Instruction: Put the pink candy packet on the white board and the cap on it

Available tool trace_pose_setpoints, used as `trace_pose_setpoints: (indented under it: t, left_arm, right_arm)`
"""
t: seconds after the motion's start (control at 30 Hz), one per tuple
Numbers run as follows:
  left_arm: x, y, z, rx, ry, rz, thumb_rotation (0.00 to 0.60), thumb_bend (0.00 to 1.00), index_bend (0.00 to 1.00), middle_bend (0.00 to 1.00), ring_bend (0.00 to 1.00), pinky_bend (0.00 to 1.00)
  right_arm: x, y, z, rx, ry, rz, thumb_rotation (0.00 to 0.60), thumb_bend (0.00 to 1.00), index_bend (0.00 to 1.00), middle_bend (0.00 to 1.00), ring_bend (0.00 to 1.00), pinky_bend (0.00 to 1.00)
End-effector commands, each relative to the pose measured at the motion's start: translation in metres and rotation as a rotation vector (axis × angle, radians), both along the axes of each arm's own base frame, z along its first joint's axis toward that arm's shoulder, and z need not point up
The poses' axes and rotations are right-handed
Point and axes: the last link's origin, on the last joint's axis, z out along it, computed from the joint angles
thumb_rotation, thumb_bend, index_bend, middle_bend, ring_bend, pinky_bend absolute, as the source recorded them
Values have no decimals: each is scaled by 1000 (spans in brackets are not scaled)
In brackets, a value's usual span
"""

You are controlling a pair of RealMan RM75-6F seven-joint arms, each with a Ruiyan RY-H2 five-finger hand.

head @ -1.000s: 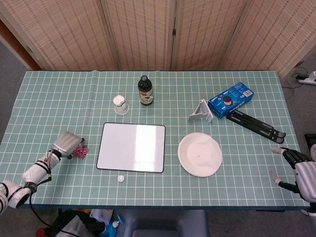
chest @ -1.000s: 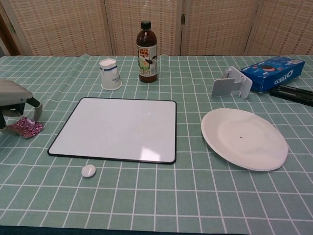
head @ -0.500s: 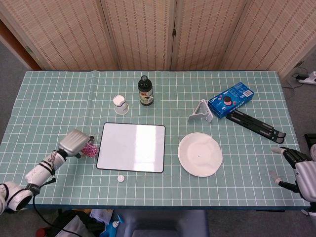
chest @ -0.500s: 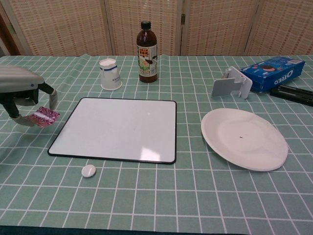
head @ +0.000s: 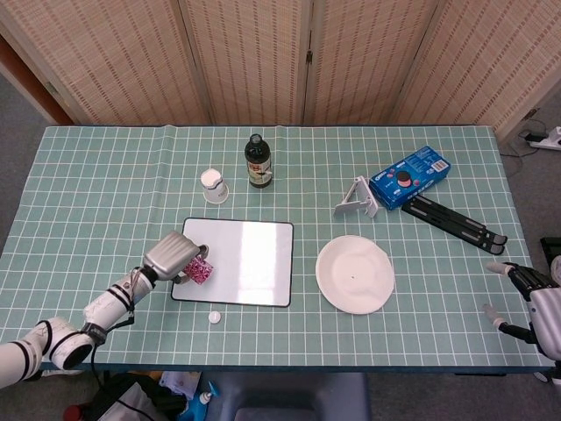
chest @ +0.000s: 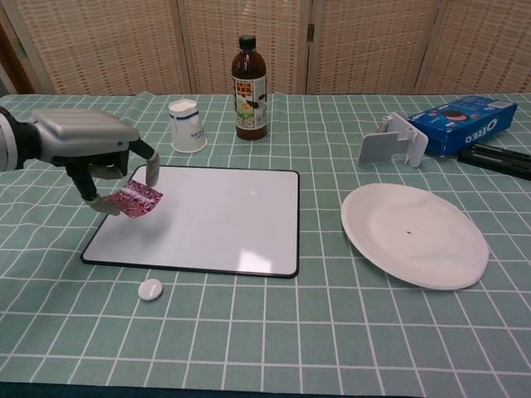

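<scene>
At the left of the frame, the left hand [chest: 95, 153] is pinching the pink candy packet [chest: 138, 200] between its fingertips, holding it over the left edge of the white board [chest: 224, 215], presumably ready to set it down. The cap [chest: 150, 288] is lying just below the board. The right hand [head: 535, 303], lower right, is resting with fingers spread and holding nothing.

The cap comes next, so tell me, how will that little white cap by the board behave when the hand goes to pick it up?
The cap looks small, round and low, lying flat on the tablecloth, so it probably won't roll, though it could skid if nudged. It is likely very light. Its low profile gives fingers little to catch, so a careful pinch seems needed.
</scene>
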Motion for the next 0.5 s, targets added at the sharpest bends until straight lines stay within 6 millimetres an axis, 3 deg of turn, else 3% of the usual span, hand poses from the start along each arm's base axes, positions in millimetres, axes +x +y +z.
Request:
trace_pose_setpoints:
  t: [0.03,0.27,0.5]
  left_arm:
    - [9,5,-10,-7,-4,6,600,186,398,947,950,1000]
    - [15,9,-22,-11,20,23,600,186,391,947,950,1000]
    - [14,5,-21,-12,29,25,600,187,280,947,949,1000]
  right_arm:
    - [-1,0,0,-1,-2,0,600,236,257,298,298,381]
    - [-2,1,1,-4,-4,-4,600,235,257,298,298,381]
    - [-2,1,1,-5,-4,-3,600,235,257,298,299,381]
